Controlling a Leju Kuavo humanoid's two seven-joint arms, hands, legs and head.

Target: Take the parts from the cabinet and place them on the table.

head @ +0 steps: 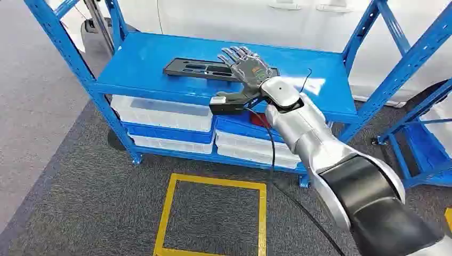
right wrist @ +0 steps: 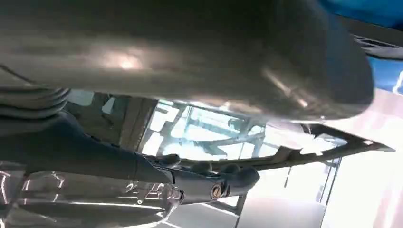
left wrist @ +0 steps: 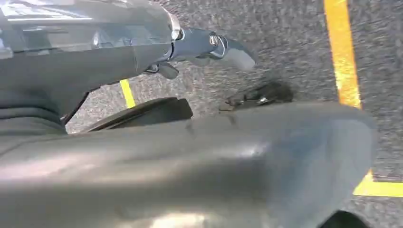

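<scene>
A flat black part [head: 194, 68] with long slots lies on the top shelf of the blue cabinet [head: 144, 56]. My right hand [head: 248, 70] reaches over its right end, fingers stretched out flat above it and the thumb near the shelf's front edge. In the right wrist view the part [right wrist: 332, 142] lies at the top right edge, and no grip shows. My left hand [left wrist: 204, 45] hangs over the grey floor with its fingers straight and nothing in it.
White and blue bins [head: 165, 113] fill the cabinet's lower shelves. A yellow taped square [head: 213, 184] marks the grey carpet in front. A second blue rack [head: 421, 138] stands at the right, and a white car body is behind the cabinet.
</scene>
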